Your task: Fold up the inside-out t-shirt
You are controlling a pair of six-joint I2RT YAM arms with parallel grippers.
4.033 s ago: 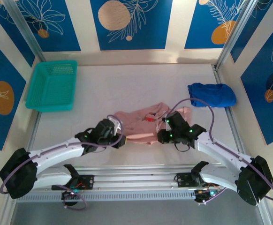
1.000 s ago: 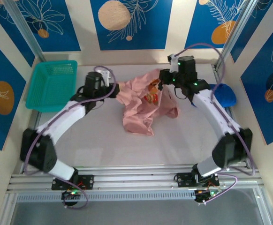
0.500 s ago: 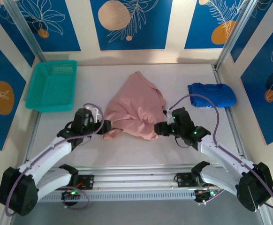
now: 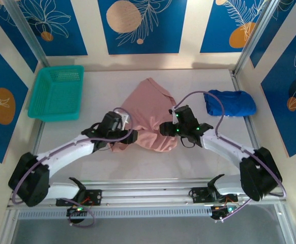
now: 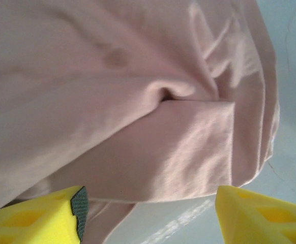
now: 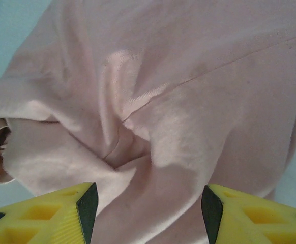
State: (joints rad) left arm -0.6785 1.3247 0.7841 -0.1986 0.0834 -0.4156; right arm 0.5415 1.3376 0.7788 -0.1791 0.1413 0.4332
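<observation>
Pale tabletop (image 4: pixel 102 91) between blue-patterned walls carries the inside-out t-shirt (image 4: pixel 149 107), rumpled, at its middle. We read its long axis as running near to far with a slight lean: the narrow end points at the back wall and the broad end lies toward the arms. We find the left gripper (image 4: pixel 131 137) at the shirt's near left edge and the right gripper (image 4: pixel 163 129) at its near right edge. Both have their fingers spread and grasp nothing. A teal basket (image 4: pixel 56 92) sits far left, a blue garment (image 4: pixel 230 103) far right.
</observation>
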